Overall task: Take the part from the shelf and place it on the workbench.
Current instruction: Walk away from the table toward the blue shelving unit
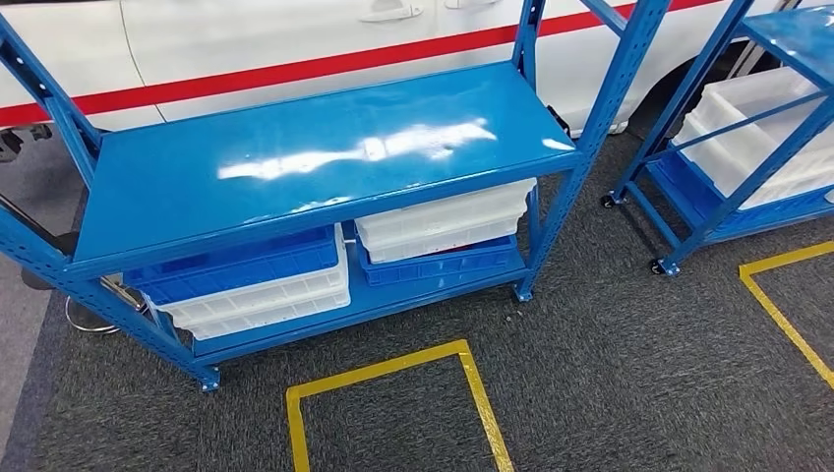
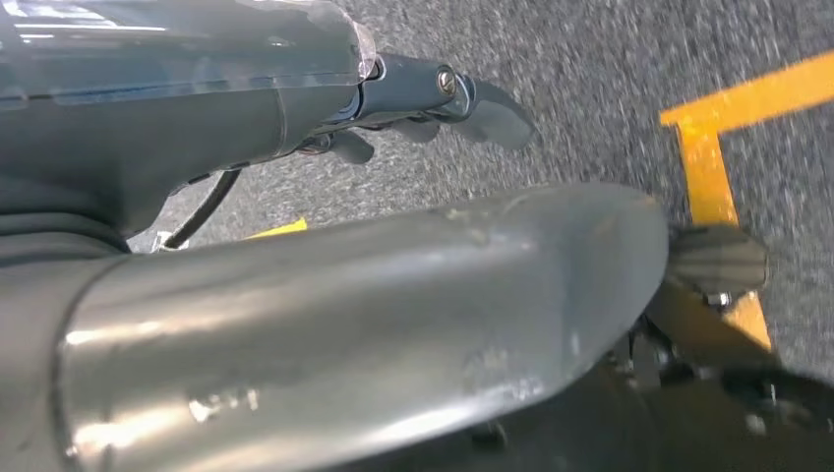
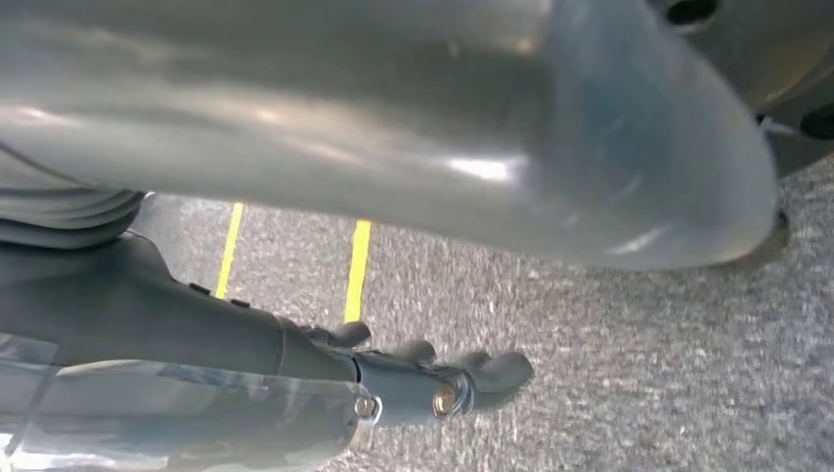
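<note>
A: What is seen ahead?

B: A blue shelf (image 1: 315,157) is faced, its top board bare and glossy. On its lower board, white and blue bins (image 1: 251,285) are stacked at about seven o'clock, and a second stack (image 1: 443,231) at about five o'clock of the top board's centre. A white car with a red stripe (image 1: 295,39) is parked behind, at twelve o'clock. A second blue rack (image 1: 747,147) is set at three o'clock.

A: Where is the part?

B: It cannot be told. No part is made out on the top board; it is probably kept in one of the bins, whose insides are hidden.

A: And the hands?

B: The left hand (image 2: 433,103) is hung over grey carpet beside yellow floor tape (image 2: 718,167). Its fingers are loosely curled and apart, and nothing is held. The right hand (image 3: 433,374) is held likewise above the carpet, loosely curled and empty. Both are judged to be lowered because no reach is yet called for.

A: How far along is the task?

B: At its start, it is judged: the shelf must first be approached.
</note>
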Controlling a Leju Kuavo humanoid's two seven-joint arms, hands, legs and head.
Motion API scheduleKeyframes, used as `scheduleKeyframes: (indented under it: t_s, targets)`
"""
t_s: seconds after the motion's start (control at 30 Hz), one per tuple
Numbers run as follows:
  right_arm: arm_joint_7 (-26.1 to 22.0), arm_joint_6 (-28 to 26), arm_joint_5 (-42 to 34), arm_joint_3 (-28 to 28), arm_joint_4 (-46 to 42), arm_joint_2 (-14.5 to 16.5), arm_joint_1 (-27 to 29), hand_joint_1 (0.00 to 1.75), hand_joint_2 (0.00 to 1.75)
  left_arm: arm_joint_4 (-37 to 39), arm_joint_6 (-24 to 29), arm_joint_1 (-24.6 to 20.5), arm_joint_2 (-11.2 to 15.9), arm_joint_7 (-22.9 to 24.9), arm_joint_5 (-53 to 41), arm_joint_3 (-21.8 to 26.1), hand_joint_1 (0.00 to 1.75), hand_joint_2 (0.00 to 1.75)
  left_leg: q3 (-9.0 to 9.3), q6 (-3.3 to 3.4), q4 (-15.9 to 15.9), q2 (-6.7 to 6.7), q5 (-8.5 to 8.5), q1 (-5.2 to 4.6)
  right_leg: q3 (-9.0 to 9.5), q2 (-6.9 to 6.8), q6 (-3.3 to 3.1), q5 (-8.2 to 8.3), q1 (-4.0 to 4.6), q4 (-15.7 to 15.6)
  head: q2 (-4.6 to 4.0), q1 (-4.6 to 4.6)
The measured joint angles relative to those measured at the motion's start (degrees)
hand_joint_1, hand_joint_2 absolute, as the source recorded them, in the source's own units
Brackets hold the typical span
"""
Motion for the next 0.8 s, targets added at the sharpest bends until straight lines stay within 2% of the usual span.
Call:
scheduleKeyframes:
  t_s: [0.07,0.1,0.13,0.2,0.23,0.27,0.3,0.33,0.37,0.4,0.43,0.47,0.53,0.6,0.63,0.7,0.73,0.77,0.8]
  targets:
    - [0.01,0.01,0.00,-0.09,0.00,0.00,-0.34,0.00,0.00,0.00,0.28,-0.24,0.01,0.06,-0.02,0.00,0.00,0.00,1.06,0.67,-0.86,-0.12,0.01,0.06,0.45,-0.06,0.60,-1.02,-0.19,0.63,0.00,0.09]
    - [0.01,0.02,0.00,-0.11,0.00,0.00,-0.50,0.00,0.00,0.00,0.47,-0.40,0.01,0.10,-0.04,0.00,0.00,0.00,1.50,0.99,-1.31,-0.13,-0.10,0.19,-0.40,-0.07,0.75,-2.09,-0.19,2.53,0.00,0.19]
    - [0.01,0.02,0.00,-0.14,0.00,0.00,-0.59,0.00,0.00,0.00,0.62,-0.53,0.01,0.14,-0.08,0.00,0.00,0.00,1.83,1.34,-1.58,-0.11,-0.30,0.18,-2.19,-0.08,0.83,-3.50,-0.24,5.74,0.01,0.28]
    - [0.01,0.02,0.01,-0.18,0.00,0.00,-0.57,0.00,0.00,0.00,0.74,-0.65,0.00,0.23,-0.16,0.00,0.00,0.00,2.30,1.84,-1.69,-0.12,-0.87,0.04,-7.47,-0.06,0.97,-5.82,-0.20,13.68,0.00,0.37]
    - [0.02,0.02,0.02,-0.20,0.00,0.00,-0.50,0.00,0.00,0.00,0.73,-0.61,-0.01,0.27,-0.19,0.00,0.00,0.00,2.64,1.95,-1.69,-0.20,-1.21,-0.05,-9.60,-0.06,1.00,-5.65,-0.18,16.12,0.00,0.36]
    - [0.02,0.02,0.04,-0.22,0.00,-0.01,-0.41,0.00,0.00,0.00,0.72,-0.54,-0.02,0.31,-0.20,0.00,0.00,0.00,3.08,1.98,-1.69,-0.30,-1.56,-0.11,-10.77,-0.06,0.95,-4.21,-0.16,16.45,-0.01,0.38]
    - [0.03,0.02,0.06,-0.23,0.00,-0.01,-0.33,0.00,0.00,0.00,0.71,-0.48,-0.02,0.33,-0.21,0.00,0.00,0.00,3.62,1.94,-1.69,-0.42,-1.92,-0.16,-10.81,-0.06,0.78,-1.65,-0.10,14.50,0.00,0.39]
    - [0.03,0.02,0.09,-0.23,0.00,-0.02,-0.21,0.00,0.00,0.00,0.70,-0.42,-0.04,0.33,-0.21,0.00,0.00,0.00,4.14,1.85,-1.69,-0.52,-2.31,-0.19,-10.06,-0.06,0.47,1.51,0.01,10.92,0.00,0.42]
    - [0.03,0.02,0.13,-0.25,0.00,-0.06,-0.11,0.00,0.00,0.01,0.70,-0.37,-0.11,0.33,-0.22,0.00,0.00,0.00,4.52,1.67,-1.66,-0.57,-2.71,-0.29,-9.15,-0.04,0.07,3.88,0.23,7.42,0.00,0.41]
    - [0.01,0.02,0.16,-0.26,0.00,-0.10,-0.09,0.00,0.00,0.01,0.70,-0.39,-0.16,0.33,-0.22,0.00,0.00,0.00,4.71,1.42,-1.56,-0.62,-3.07,-0.37,-8.29,-0.04,-0.26,5.29,0.41,4.33,0.01,0.41]
    - [0.00,0.03,0.21,-0.26,0.00,-0.14,-0.12,0.00,0.00,0.01,0.70,-0.41,-0.22,0.33,-0.22,0.00,0.00,0.00,4.71,1.12,-1.52,-0.62,-3.31,-0.41,-7.81,-0.02,-0.52,5.82,0.64,2.49,0.00,0.38]
    - [-0.02,0.03,0.25,-0.27,0.00,-0.18,-0.17,0.00,0.00,0.01,0.70,-0.43,-0.28,0.33,-0.22,0.00,0.00,0.00,4.67,0.80,-1.55,-0.61,-3.44,-0.41,-7.66,0.01,-0.69,5.51,0.82,1.89,0.00,0.35]
    - [-0.04,0.04,0.29,-0.27,0.00,-0.14,-0.21,0.00,0.00,0.01,0.71,-0.49,-0.29,0.33,-0.22,0.00,0.00,0.00,4.81,0.20,-1.63,-0.55,-3.70,-0.34,-7.27,0.01,-1.00,5.50,0.63,1.10,-0.01,0.32]
    - [-0.04,0.03,0.31,-0.27,0.00,-0.07,-0.11,0.00,0.00,0.00,0.72,-0.52,-0.27,0.32,-0.22,0.00,0.00,0.00,4.23,-0.43,0.30,-0.45,-5.11,-0.31,-6.62,-0.12,-1.50,5.58,0.16,0.33,-0.01,0.19]
    - [-0.04,0.03,0.31,-0.27,0.00,-0.04,-0.10,0.00,0.00,0.00,0.72,-0.53,-0.25,0.32,-0.23,0.00,0.00,0.00,2.97,-0.76,3.02,-0.39,-6.58,-0.14,-6.35,-0.22,-1.70,5.55,0.02,0.11,0.00,0.10]
    - [-0.04,0.03,0.32,-0.27,0.00,-0.03,-0.12,0.00,0.00,0.00,0.67,-0.48,-0.25,0.33,-0.24,0.00,0.00,0.00,-1.03,-1.40,10.52,-0.34,-9.63,0.31,-6.08,-0.31,-1.92,5.31,-0.01,0.04,0.00,-0.03]
    - [-0.04,0.04,0.33,-0.27,0.00,-0.03,-0.14,0.00,0.00,0.00,0.64,-0.45,-0.25,0.33,-0.24,0.00,0.00,0.00,-2.67,-1.69,13.27,-0.33,-10.16,0.56,-5.91,-0.31,-1.90,5.15,-0.04,0.05,0.00,-0.03]
    - [-0.04,0.04,0.33,-0.27,0.00,-0.02,-0.14,0.00,0.00,0.00,0.62,-0.40,-0.25,0.33,-0.24,0.00,0.00,0.00,-3.37,-1.91,14.01,-0.32,-9.50,0.77,-5.67,-0.31,-1.82,4.96,-0.09,0.07,-0.01,-0.02]
    - [-0.04,0.05,0.33,-0.27,0.00,-0.02,-0.14,0.00,0.00,0.00,0.62,-0.35,-0.25,0.33,-0.24,0.00,0.00,0.00,-2.97,-2.08,12.50,-0.30,-7.76,0.95,-5.34,-0.28,-1.68,4.74,-0.17,0.10,0.00,-0.03]
